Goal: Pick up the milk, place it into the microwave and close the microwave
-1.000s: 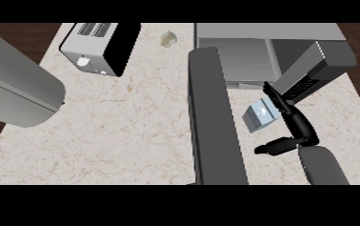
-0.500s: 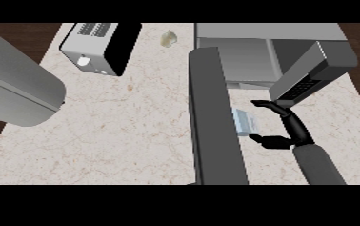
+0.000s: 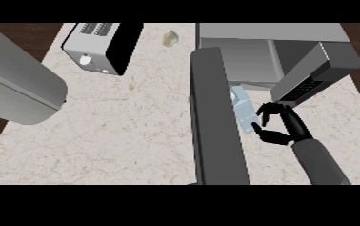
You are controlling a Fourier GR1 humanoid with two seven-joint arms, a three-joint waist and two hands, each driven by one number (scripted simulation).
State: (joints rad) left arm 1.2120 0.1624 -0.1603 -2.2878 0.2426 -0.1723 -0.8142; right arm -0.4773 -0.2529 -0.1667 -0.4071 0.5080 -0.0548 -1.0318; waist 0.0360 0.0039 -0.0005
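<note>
Beside the microwave, one milk (right hand curled alongside).

counter: pale speckled stone, matt | toaster at 11 o'clock: brushed-looking silver metal top, black side | microwave at 1 o'clock: grey matt walls (metal by the look) | milk: pale blue carton, smooth | right hand: black, slightly glossy
</note>
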